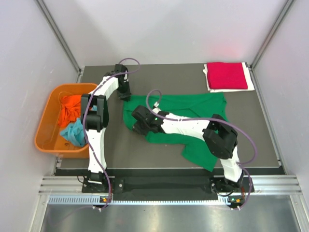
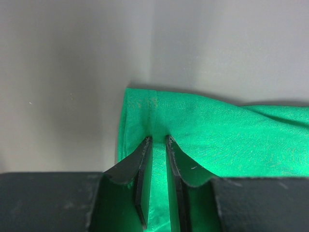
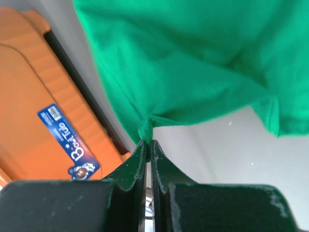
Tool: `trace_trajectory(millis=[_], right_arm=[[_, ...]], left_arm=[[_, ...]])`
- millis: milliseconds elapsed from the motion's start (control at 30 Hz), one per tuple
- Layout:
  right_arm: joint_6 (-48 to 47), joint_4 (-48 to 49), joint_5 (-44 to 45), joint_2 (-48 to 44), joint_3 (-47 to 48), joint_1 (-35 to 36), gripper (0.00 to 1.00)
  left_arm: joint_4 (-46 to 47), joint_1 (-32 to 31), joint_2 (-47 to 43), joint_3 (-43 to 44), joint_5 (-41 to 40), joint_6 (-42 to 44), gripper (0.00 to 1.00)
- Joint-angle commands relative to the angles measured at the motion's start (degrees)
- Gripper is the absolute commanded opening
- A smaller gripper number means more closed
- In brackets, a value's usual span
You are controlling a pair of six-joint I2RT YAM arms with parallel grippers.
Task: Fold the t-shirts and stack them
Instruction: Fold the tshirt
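Right arm (image 1: 188, 126) hides green t-shirt (image 1: 193, 104) middle; left arm (image 1: 96, 130) covers orange tub (image 1: 46, 121) right wall.

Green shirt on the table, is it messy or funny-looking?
Yes, a bit. The green t-shirt lies rumpled and crooked across the table, not flat, with the right gripper pinching its edge. The red t-shirt sits neatly folded at the far right corner.

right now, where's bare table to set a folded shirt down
Bare: the far strip between the left gripper and the folded crimson cloth t-shirt; the right side of the dark table, past the spread bright green cloth t-shirt; the near-left patch beside it. Crowded: the middle, where the right gripper pinches it.
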Motion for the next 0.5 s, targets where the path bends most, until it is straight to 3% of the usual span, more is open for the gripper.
trace_trajectory(millis=[0, 133, 467], right_arm=[[6.5, 0.9, 3.4, -2.7, -0.6, 2.9, 0.0], [8.1, 5.7, 2.4, -2.9, -5.0, 2.6, 0.0], [0.5, 18.2, -15.1, 3.0, -1.9, 1.7, 0.0]], left_arm=[[2.6, 2.1, 4.0, -2.3, -5.1, 1.0, 0.23], [3.0, 2.2, 3.7, -3.3, -5.8, 2.2, 0.23], [3.1, 2.1, 2.6, -3.5, -5.6, 5.6, 0.24]])
